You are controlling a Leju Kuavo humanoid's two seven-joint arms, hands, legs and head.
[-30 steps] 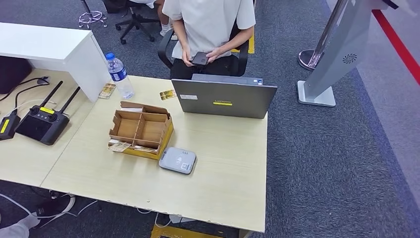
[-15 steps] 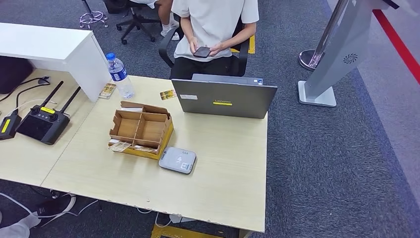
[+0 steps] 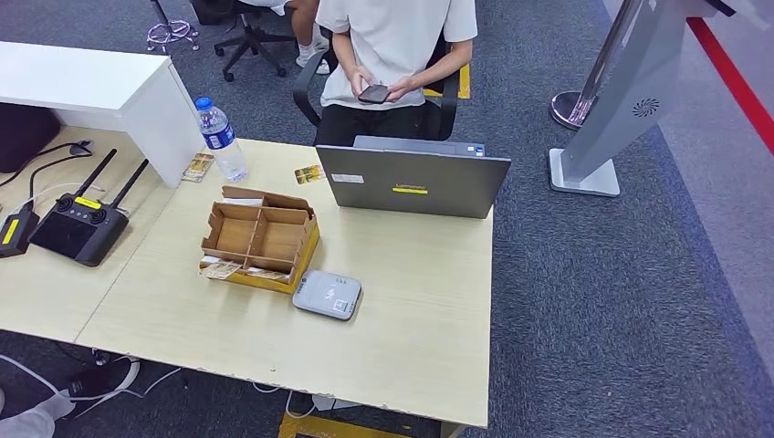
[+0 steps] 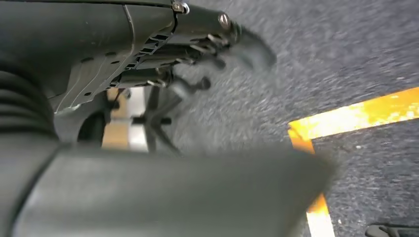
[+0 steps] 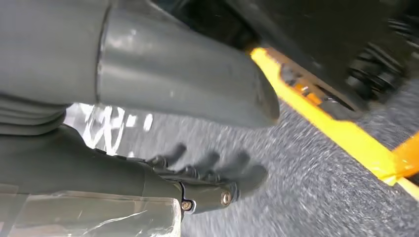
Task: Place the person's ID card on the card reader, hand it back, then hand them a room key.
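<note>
Card reader (image 3: 327,295), the flat grey pad, lies on my bench (image 3: 402,310) and serves as my landmark. Far to its left sits a black remote controller (image 3: 79,224) with two antennas. Left of the reader and further back stands a water bottle (image 3: 220,140), with a small card (image 3: 197,167) lying just beside it. Touching the reader's back-left edge is a cardboard divider box (image 3: 261,237) on a yellow base, and a couple of cards (image 3: 222,269) lie at the box's front-left corner. Another card (image 3: 308,173) lies well behind the reader, just left of the grey laptop (image 3: 412,181). Beyond the laptop a person (image 3: 394,41) sits in a chair holding a dark phone (image 3: 372,93) in both hands. Which of the cards is the ID card or the room key I cannot tell.

My left hand (image 4: 163,54) hangs over the grey carpet, fingers loosely apart and holding nothing. My right hand (image 5: 188,173) likewise hangs above the carpet near a yellow floor line (image 5: 341,131), fingers spread, empty.
</note>
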